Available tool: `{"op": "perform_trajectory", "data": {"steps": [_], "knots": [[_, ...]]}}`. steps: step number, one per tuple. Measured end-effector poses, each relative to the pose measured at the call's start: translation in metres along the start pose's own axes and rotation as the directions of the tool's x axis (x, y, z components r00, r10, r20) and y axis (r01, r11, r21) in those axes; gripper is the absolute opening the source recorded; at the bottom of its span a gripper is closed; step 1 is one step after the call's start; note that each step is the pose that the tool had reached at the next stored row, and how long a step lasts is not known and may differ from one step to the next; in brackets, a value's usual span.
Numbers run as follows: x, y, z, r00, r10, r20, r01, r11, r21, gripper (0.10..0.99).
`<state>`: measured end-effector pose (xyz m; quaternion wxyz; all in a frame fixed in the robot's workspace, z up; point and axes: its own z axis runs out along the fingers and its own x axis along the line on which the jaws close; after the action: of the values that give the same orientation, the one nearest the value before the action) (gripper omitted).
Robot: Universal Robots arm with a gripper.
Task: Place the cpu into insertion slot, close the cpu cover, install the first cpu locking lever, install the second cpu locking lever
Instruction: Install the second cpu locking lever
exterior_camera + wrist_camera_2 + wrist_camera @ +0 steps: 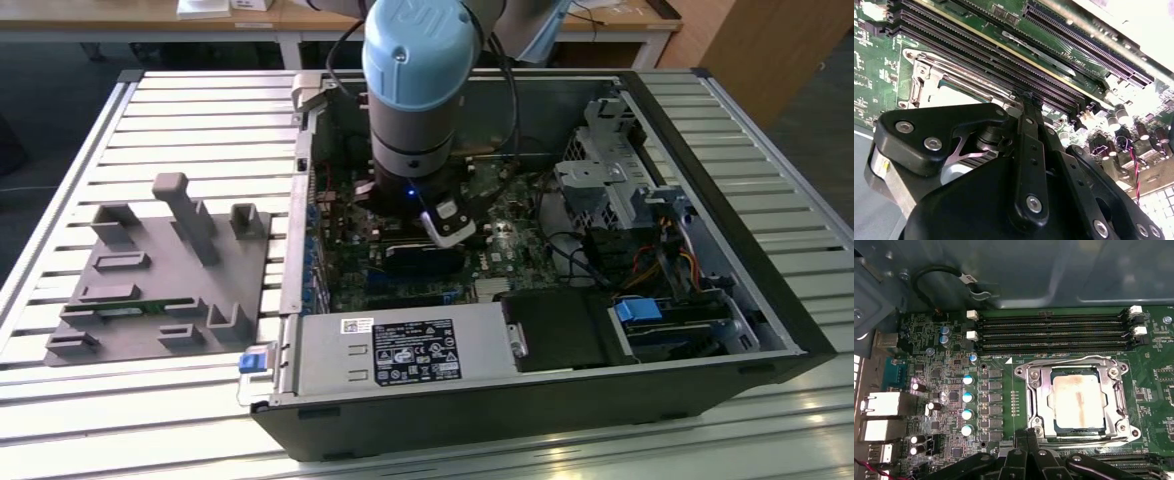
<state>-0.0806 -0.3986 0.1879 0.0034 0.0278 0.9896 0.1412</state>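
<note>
Deep inside the open case (pixel 694 330), the tool (pixel 1029 437), its fingers (pixel 1030 107) drawn together on nothing, hovers at the edge of the cover (pixel 1036 390), closed over the cpu (pixel 1077 399) seated in its slot (pixel 1074 429) beside the memory slots (pixel 1054 332).
</note>
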Motion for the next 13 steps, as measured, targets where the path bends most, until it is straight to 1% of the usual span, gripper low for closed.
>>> {"op": "perform_trajectory", "data": {"steps": [8, 13], "knots": [[0.0009, 0.0000, 0.0004, 1.0000, 0.000, 0.0005, 0.000, 1.0000, 0.000, 0.106], [0.0014, 0.0009, -0.0030, 1.0000, 0.000, 0.0005, 0.000, 1.0000, 0.000, 0.106]]}}
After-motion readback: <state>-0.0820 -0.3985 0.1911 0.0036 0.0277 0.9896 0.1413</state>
